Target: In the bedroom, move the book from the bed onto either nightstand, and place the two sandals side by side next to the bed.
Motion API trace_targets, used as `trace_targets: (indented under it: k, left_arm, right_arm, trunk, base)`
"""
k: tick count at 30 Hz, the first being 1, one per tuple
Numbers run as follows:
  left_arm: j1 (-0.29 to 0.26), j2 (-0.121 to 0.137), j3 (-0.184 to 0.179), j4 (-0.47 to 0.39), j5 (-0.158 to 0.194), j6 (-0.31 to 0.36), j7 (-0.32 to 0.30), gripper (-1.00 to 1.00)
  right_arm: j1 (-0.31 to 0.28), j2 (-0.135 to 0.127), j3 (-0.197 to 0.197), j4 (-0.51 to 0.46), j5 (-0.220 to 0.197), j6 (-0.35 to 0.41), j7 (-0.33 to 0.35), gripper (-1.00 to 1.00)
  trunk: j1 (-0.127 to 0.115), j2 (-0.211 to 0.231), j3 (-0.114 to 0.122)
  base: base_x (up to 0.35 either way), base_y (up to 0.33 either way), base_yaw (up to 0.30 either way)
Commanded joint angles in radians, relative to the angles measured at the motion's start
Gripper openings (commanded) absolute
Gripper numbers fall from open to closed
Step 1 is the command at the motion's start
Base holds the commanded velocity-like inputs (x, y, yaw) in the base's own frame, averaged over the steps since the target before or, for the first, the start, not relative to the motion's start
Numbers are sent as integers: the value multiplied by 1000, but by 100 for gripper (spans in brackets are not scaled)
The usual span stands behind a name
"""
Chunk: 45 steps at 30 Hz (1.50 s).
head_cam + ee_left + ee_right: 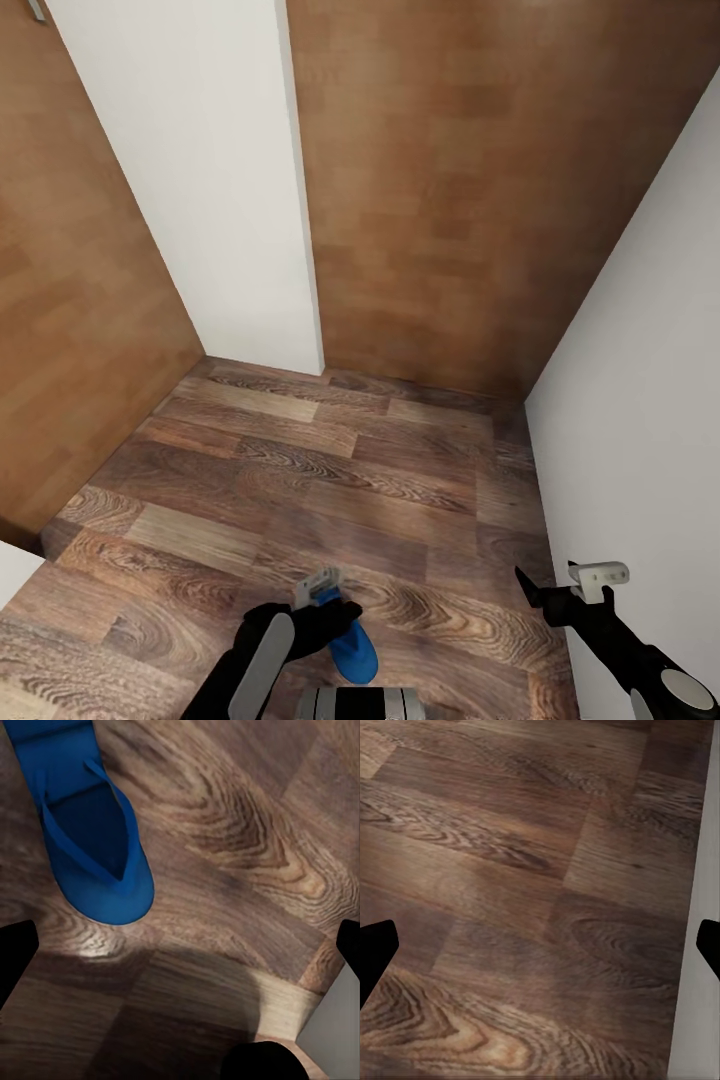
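One bright blue sandal (354,645) shows low in the head view, right beside my left gripper (322,596) over the wood-plank floor. In the left wrist view the sandal (94,847) sits off to one side of the left gripper (180,949), whose dark fingertips (15,952) stand wide apart with only floor between them. Whether the sandal touches the gripper cannot be told. My right gripper (560,588) hovers over the floor close to the white wall, and its fingertips (375,949) are spread open with nothing held (540,945). The book, bed and nightstand are out of view.
I face a narrow nook: a white wall (640,400) close on the right, wood-panel walls (470,190) ahead and on the left (70,330), and a white partition (210,180) between them. Wood-plank floor (330,480) stretches ahead.
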Motion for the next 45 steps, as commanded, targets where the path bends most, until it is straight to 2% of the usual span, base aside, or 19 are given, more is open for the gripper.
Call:
trace_targets:
  k: [1, 13, 25, 30, 38, 42, 45]
  left_arm:
    - [0, 0, -1, -1, 10, 2, 9, 100]
    - [0, 0, -1, -1, 12, 2, 9, 100]
    - [0, 0, -1, -1, 12, 2, 8, 100]
    - [0, 0, -1, -3, 12, 2, 8, 100]
    - [-2, 0, 2, -64, 12, 2, 31, 100]
    - [-17, 0, 7, -74, 15, 2, 53, 100]
    - [-38, 0, 9, -83, 30, 2, 60, 100]
  right_arm:
    - [0, 0, -1, -1, -9, 7, 4, 100]
    - [0, 0, -1, -1, -9, 7, 4, 100]
    - [0, 0, -1, -1, -9, 7, 4, 100]
    - [0, 0, 0, -1, -9, 7, 4, 100]
    - [0, 0, 0, -1, -9, 7, 4, 100]
    - [0, 0, -1, -1, -9, 7, 4, 100]
    - [0, 0, -1, -1, -9, 7, 4, 100]
  trunk:
    - [0, -1, -5]
    - [6, -3, -51]
    - [6, -3, -51]
    - [7, -4, -63]
    - [7, -4, -63]
    - [7, -4, -63]
    - [7, -4, -63]
  base:
    - [0, 0, 0]
    - [0, 0, 0]
    - [0, 0, 0]
    - [0, 0, 0]
    - [0, 0, 0]
    - [0, 0, 0]
    - [0, 0, 0]
